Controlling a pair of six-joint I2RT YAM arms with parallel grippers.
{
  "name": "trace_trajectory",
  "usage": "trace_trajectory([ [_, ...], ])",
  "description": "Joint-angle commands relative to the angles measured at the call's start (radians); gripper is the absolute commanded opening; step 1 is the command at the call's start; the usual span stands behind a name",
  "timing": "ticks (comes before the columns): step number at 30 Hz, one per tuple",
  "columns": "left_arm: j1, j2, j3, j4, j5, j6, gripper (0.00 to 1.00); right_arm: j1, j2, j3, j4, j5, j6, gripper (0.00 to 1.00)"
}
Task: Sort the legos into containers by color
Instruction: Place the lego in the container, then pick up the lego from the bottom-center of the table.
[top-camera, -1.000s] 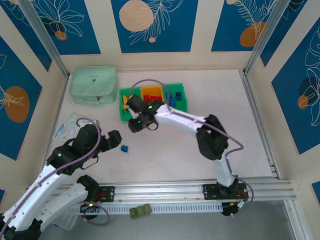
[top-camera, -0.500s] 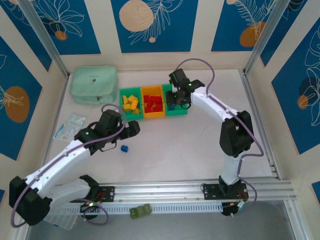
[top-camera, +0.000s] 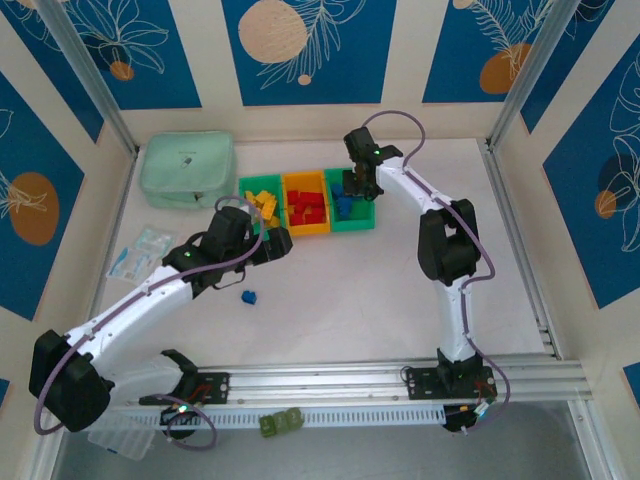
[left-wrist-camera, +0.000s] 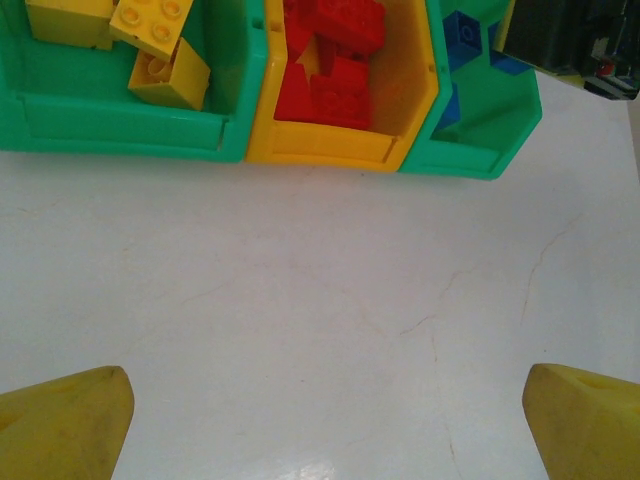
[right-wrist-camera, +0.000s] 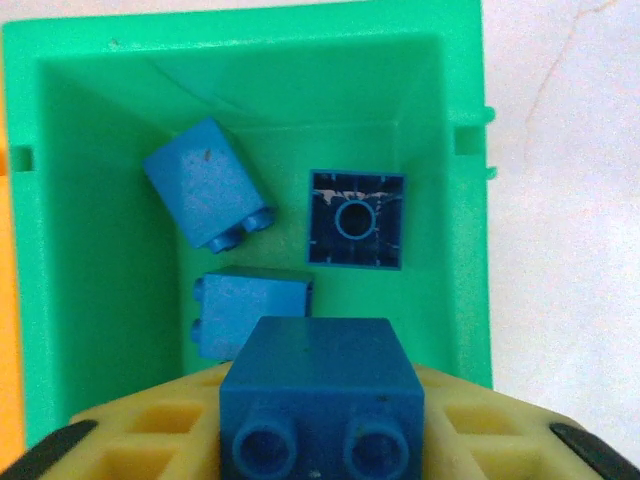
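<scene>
Pinching a blue lego (right-wrist-camera: 320, 375), right gripper (right-wrist-camera: 320, 440); left gripper (left-wrist-camera: 325, 420) wide, empty, tips (left-wrist-camera: 65, 420) cropped.

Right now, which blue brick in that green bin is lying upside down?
The blue brick by the right wall of the green bin, right wrist view: its hollow underside faces up. The other two loose bricks lie on their sides.

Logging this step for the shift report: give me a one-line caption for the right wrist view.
Right gripper holds a blue lego over the green bin, with three blue legos inside.
</scene>
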Motion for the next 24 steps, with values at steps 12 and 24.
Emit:
trace_trajectory([
  [12,0.000,-0.057,0.029,-0.040,-0.019,0.037,0.99,0.054,-0.206,-0.139,0.001,-0.016,0.013,0.57],
  [24,0.009,-0.246,-0.026,-0.236,-0.072,0.023,0.99,0.336,-0.373,-0.385,0.081,-0.127,0.049,0.67],
])
